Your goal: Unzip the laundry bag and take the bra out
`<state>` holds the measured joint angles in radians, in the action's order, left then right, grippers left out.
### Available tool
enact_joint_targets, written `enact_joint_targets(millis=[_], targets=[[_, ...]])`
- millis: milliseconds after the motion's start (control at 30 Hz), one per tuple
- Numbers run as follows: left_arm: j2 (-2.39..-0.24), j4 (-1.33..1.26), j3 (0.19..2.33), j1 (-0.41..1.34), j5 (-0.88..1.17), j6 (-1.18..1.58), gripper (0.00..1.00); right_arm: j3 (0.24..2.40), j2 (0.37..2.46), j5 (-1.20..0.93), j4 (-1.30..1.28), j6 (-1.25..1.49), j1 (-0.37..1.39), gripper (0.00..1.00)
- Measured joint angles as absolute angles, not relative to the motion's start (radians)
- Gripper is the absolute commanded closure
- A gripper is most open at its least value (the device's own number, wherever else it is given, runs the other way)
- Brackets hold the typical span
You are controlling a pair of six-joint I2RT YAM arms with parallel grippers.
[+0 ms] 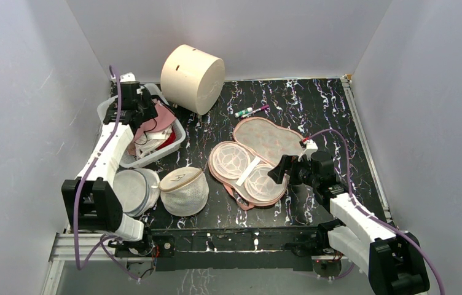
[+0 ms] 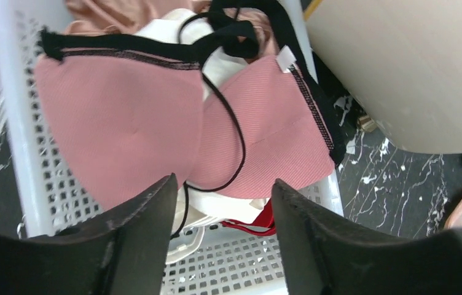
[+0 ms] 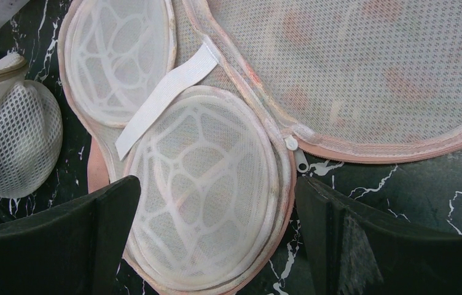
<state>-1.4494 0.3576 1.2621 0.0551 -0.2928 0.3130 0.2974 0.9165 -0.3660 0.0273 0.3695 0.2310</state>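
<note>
Left wrist view: my left claw point(image 2: 222, 187) hangs spread and empty over the bra point(image 2: 124, 123).
The bra lies in the white basket point(image 2: 23, 166) just ahead of the claw, black straps looped across it. My right claw point(image 3: 216, 187), spread wide too and gripping nothing, hovers above the laundry bag point(image 3: 351, 74), which lies unzipped and folded open on the table point(image 3: 413, 184) directly beneath and ahead of it; a white mesh bag point(image 3: 13, 141) sits off to its left.

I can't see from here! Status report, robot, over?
Left gripper open over bra in basket. Right gripper open over unzipped laundry bag. Nothing blocking.
</note>
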Motion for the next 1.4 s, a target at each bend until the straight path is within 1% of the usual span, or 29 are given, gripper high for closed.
enact_joint_targets(millis=[100, 367, 533, 767, 900, 1067, 1233, 1300, 1400], targets=[[-1.505, 0.333, 1.275, 0.049, -0.201, 0.287, 0.64, 0.297, 0.918, -0.366, 0.028, 0.369, 0.231, 0.02], [-1.713, 0.283, 1.287, 0.029, 0.001, 0.272, 0.74, 0.297, 0.925, -0.366, 0.028, 0.369, 0.231, 0.02], [-1.763, 0.287, 1.266, -0.028, 0.013, 0.288, 0.75, 0.297, 0.925, -0.366, 0.028, 0.369, 0.231, 0.02], [-1.708, 0.266, 1.160, -0.075, 0.001, 0.284, 0.71, 0.297, 0.946, -0.368, 0.030, 0.369, 0.231, 0.02], [-1.666, 0.271, 1.167, -0.072, 0.023, 0.281, 0.60, 0.304, 0.959, -0.371, 0.022, 0.369, 0.231, 0.02], [-1.619, 0.282, 1.192, -0.072, 0.060, 0.302, 0.38, 0.362, 0.961, -0.377, -0.006, 0.370, 0.231, 0.02], [-1.500, 0.267, 1.181, -0.070, 0.166, 0.376, 0.22, 0.386, 0.931, -0.388, -0.044, 0.386, 0.231, 0.02], [-1.404, 0.225, 1.136, -0.049, 0.224, 0.439, 0.19, 0.386, 0.913, -0.392, -0.073, 0.404, 0.231, 0.02], [-1.292, 0.157, 1.086, 0.087, 0.275, 0.490, 0.15, 0.385, 0.870, -0.390, -0.116, 0.444, 0.231, 0.02]])
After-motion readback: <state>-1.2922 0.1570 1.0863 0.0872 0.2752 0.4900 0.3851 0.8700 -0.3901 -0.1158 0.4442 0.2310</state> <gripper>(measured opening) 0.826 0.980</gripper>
